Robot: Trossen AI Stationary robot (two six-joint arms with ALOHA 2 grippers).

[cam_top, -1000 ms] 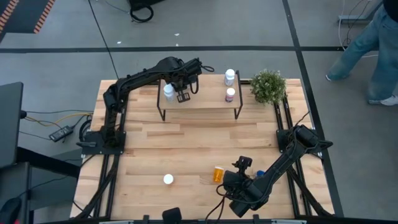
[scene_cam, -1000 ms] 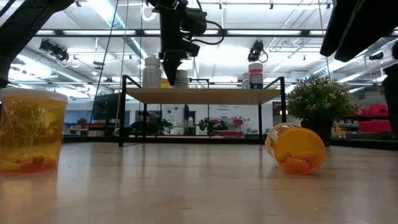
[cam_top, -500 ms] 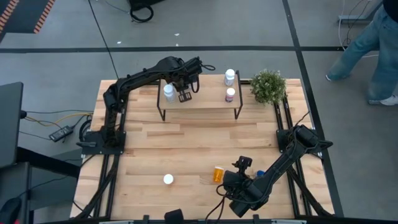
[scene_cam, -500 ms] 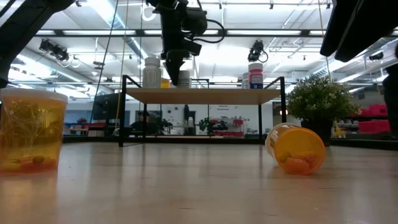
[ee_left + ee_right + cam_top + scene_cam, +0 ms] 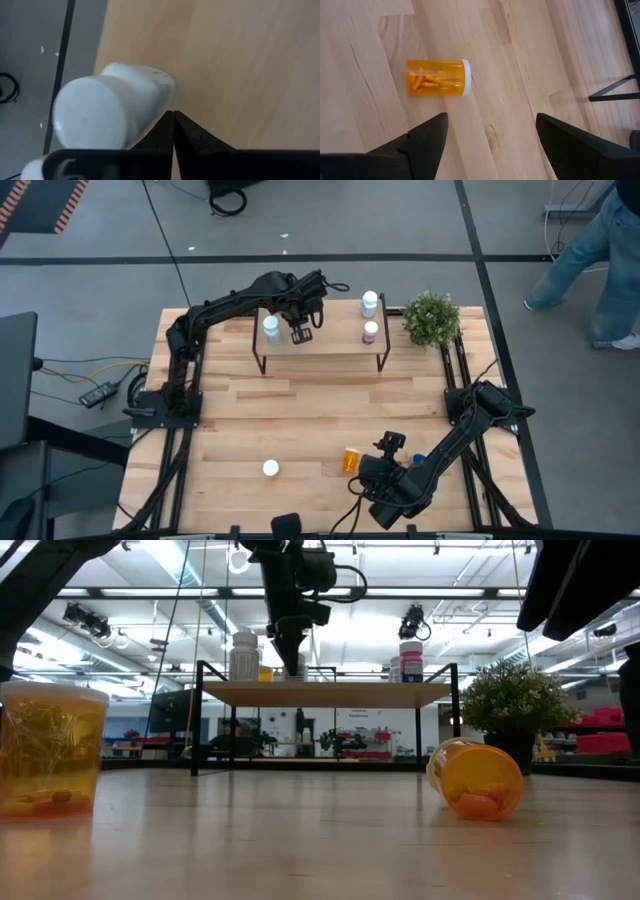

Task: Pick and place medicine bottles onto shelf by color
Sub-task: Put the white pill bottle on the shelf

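The shelf [image 5: 330, 342] stands at the table's far side. On its left end a white bottle [image 5: 270, 328] stands upright. My left gripper [image 5: 298, 332] hovers shut just to its right, above the board [image 5: 320, 693]; the bottle [image 5: 110, 117] shows beside the fingers. A white bottle [image 5: 370, 303] and a pinkish one [image 5: 371, 332] stand on the shelf's right end. An orange bottle [image 5: 351, 459] lies on its side near the table's near edge. My right gripper [image 5: 491, 117] is open above the table beside it. Another orange bottle with a white cap [image 5: 270, 469] stands to its left.
A potted plant [image 5: 432, 318] stands at the shelf's right end. A second small bottle shows partly behind my left gripper in the low view [image 5: 298, 666]. Bare wood lies between the shelf and the near bottles. A person's legs [image 5: 600, 250] are on the floor beyond the table's right.
My left gripper has moved a little toward the table's right along the shelf, away from the white bottle. It has stayed shut. The bottles have kept their places.
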